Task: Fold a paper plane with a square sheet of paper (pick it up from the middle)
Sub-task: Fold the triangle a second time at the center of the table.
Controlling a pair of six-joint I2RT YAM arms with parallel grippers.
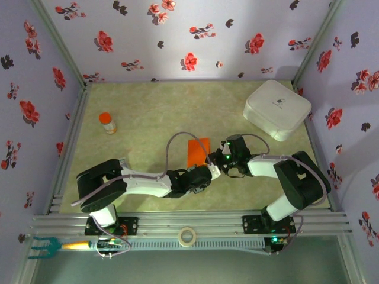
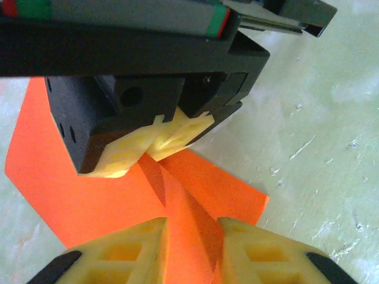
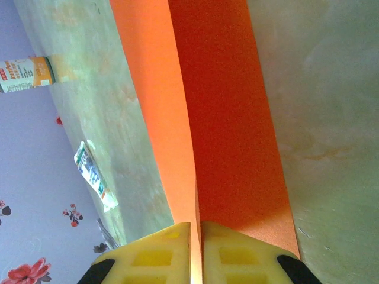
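The square sheet of paper [image 1: 197, 151] lies just right of centre in the top view, on the pale green marbled desk [image 1: 154, 112], with both arms reaching in from the bottom of the frame and meeting at its lower right corner. The sheet is bright orange-red and pulled up into a raised fold, while the rest of it lies flat on the desk. A white case [image 1: 276, 108] with rounded corners sits in the upper right of that view, well apart from the paper. The left end effector [image 2: 192, 228] is narrow. In its wrist view, the raised ridge of paper stands between its yellow pads [image 2: 124, 254], which have not yet closed on it. The right end effector [image 3: 195, 231] is pinched nearly closed on the fold, with only the thin edge of paper between its two yellow fingers. In the left wrist view, those fingers [image 2: 166, 139] come down from the upper centre of the frame onto the same ridge, just beyond the left pads. A small orange-capped bottle [image 1: 107, 122] stands upright in the left part of the top view. A roll of tape [image 1: 188, 236] rests on the rail at the bottom centre. A small printed packet [image 3: 92, 174] shows at the left of the right wrist view.
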